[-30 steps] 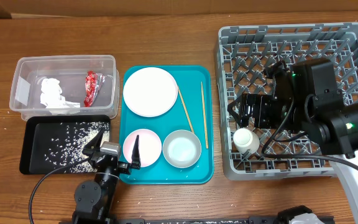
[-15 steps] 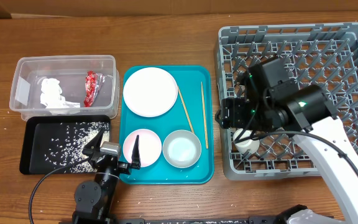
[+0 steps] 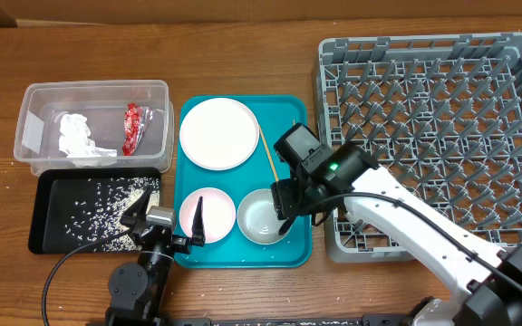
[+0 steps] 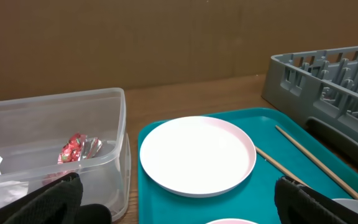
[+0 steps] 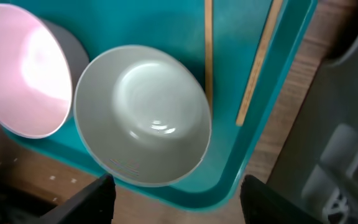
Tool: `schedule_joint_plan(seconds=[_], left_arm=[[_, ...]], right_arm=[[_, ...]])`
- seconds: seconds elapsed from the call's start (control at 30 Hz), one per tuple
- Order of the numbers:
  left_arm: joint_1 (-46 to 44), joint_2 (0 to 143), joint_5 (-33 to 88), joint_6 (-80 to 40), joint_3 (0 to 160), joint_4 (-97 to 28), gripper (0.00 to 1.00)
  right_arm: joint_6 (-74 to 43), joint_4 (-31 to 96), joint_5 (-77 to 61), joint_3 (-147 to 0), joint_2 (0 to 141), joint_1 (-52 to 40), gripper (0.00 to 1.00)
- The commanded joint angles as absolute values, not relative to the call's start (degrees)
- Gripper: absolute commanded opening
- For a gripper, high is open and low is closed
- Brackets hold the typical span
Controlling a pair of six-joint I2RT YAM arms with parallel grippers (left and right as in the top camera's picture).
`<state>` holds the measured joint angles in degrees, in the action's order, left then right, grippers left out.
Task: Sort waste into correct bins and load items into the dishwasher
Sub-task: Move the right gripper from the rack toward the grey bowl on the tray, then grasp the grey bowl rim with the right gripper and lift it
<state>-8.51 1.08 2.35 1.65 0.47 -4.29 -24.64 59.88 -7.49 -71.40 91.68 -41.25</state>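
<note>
Now my right gripper (image 3: 285,215) hangs spread and empty over the grey bowl (image 5: 142,115) on the teal tray (image 3: 243,256), beside the pink bowl (image 3: 208,211), while my left gripper (image 3: 167,220) sits wide open.

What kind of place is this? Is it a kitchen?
Probably a robot practice table staged like kitchen clean-up, not a real kitchen: a grey dishwasher rack, dishes on a teal tray, rubbish in a clear tub.
</note>
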Motion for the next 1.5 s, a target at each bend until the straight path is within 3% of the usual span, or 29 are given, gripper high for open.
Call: schedule_joint_plan(seconds=[0.0,0.13,0.33,0.53,0.8,1.47], left_arm=[[-8.2,0.8,1.9,1.2,0.3,-4.4,1.0],[-8.2,0.8,1.9,1.2,0.3,-4.4,1.0],[-8.2,0.8,1.9,1.2,0.3,-4.4,1.0],[-8.2,0.8,1.9,1.2,0.3,-4.4,1.0],[-8.2,0.8,1.9,1.2,0.3,-4.4,1.0],[-8.2,0.8,1.9,1.2,0.3,-4.4,1.0]], right_arm=[[-22.4,57.8,-6.0,-68.4,94.0,-41.3,0.66],[-21.6,56.7,-6.1,-66.5,98.0,-41.3,0.55],[-16.8,52.8,-6.0,-66.4,101.4,-41.9,0.51],[-14.2,52.2,-6.3,-66.4,102.6,-41.9,0.4],[-12.0,51.6,-6.4,-66.4,102.6,-41.9,0.04],[-20.1,58.7,6.1,-72.4,95.5,-41.9,0.04]])
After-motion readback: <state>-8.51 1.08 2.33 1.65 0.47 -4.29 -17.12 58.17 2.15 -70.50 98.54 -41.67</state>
